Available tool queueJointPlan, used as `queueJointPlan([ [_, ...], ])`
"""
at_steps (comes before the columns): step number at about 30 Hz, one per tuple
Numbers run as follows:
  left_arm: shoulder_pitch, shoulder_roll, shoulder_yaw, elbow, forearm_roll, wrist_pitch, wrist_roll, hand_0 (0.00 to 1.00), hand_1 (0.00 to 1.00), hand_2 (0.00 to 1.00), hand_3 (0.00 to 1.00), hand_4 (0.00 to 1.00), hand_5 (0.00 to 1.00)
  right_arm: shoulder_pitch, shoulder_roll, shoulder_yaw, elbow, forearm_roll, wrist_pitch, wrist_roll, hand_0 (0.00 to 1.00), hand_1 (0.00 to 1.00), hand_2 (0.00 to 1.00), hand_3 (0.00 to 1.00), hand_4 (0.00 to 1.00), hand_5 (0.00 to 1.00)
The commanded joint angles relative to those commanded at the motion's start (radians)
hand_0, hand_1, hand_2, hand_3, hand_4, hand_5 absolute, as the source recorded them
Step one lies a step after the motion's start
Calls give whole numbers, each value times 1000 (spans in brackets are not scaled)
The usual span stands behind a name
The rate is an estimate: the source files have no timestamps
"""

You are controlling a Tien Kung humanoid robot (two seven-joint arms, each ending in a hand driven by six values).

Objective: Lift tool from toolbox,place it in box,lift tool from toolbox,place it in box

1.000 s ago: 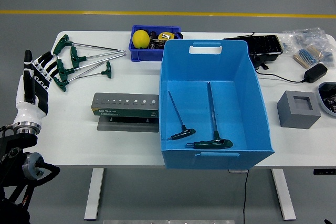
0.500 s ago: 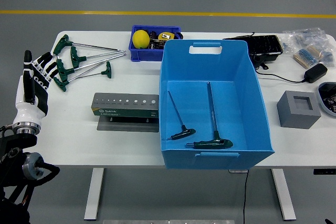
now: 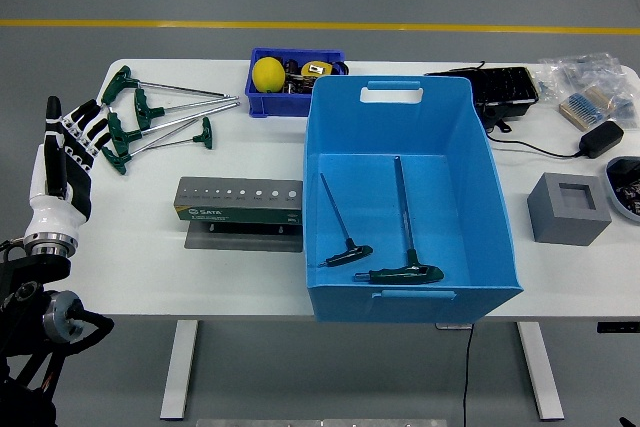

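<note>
Head view: two T-handle tools [image 3: 375,237] inside blue box [image 3: 490,162].

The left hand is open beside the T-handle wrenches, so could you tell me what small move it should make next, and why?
Probably draw back slightly: the left hand holds nothing, and the blue box already contains two wrenches.

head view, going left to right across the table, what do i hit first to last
left hand → loose green-handled T-wrenches → grey tool holder → large blue box with two T-handle wrenches inside → grey foam block → black power adapter
</note>
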Motion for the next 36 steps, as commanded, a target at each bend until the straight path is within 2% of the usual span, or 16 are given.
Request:
queueJointPlan([
  [21, 15, 3, -3, -4, -2, 2, -6, 833, 851, 864, 765, 980, 998, -7, -2, -20, 0, 19, 0, 6, 748, 684, 729, 693, 956, 829],
  [36, 15, 16, 2, -5, -3, 6, -12, 833, 851, 863, 765, 981, 998, -17, -5, -32, 0, 37, -3, 8, 747, 684, 729, 690, 953, 827],
])
